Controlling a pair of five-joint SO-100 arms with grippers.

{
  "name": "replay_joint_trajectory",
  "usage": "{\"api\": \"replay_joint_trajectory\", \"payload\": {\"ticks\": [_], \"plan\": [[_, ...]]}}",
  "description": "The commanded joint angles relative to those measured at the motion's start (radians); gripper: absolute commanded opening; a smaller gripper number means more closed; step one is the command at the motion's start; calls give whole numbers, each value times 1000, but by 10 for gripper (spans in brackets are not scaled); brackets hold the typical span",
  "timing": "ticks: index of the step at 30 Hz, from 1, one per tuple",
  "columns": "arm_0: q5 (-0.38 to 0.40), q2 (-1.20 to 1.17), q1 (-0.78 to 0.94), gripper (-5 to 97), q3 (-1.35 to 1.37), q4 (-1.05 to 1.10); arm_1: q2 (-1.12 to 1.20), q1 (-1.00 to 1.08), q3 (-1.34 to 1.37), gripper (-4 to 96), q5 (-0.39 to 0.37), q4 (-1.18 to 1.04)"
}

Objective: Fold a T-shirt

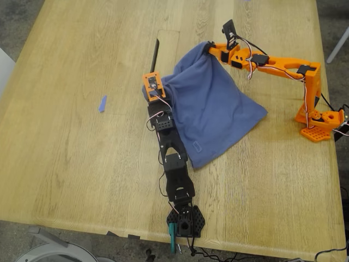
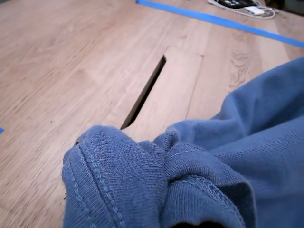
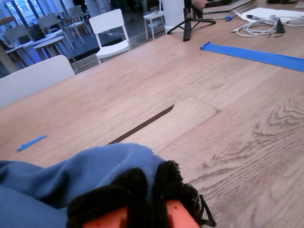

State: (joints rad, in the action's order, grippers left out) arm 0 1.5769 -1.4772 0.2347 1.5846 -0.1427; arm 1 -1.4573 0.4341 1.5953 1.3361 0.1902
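Both arms stretch out, pinching the T-shirt (image 1: 210, 114).

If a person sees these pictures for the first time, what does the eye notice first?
First, the blue T-shirt, bunched at the table's middle in the exterior view, each arm pinching a fold: my first tool and my second tool. Then the dark slot in the wooden table just beyond.

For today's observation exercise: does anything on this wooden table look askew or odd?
Yes. The blue cotton T-shirt is bunched and slanted, not flat, lifted at two edges by the orange gripper and the black arm's gripper. A small blue tape scrap lies stray toward the exterior view's left.
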Motion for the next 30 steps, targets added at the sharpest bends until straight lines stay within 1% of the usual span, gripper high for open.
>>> {"api": "replay_joint_trajectory", "payload": {"ticks": [1, 7, 13, 19, 26, 30], "plan": [[8, -285, -21, -2, -38, -67, -213, -6, 103, -2, -5, 6], [8, -442, -66, -2, 8, -272, -454, -26, 302, -2, -5, -25], [9, -672, -176, -2, 187, -462, -632, -83, 437, -2, -17, -127], [12, -914, -298, -2, 354, -640, -799, -156, 531, -2, -18, -293], [14, -1051, -376, -2, 393, -781, -1019, -178, 601, -2, -28, -578], [12, -1158, -442, -2, 462, -865, -1181, -201, 680, -2, -28, -750]]}}
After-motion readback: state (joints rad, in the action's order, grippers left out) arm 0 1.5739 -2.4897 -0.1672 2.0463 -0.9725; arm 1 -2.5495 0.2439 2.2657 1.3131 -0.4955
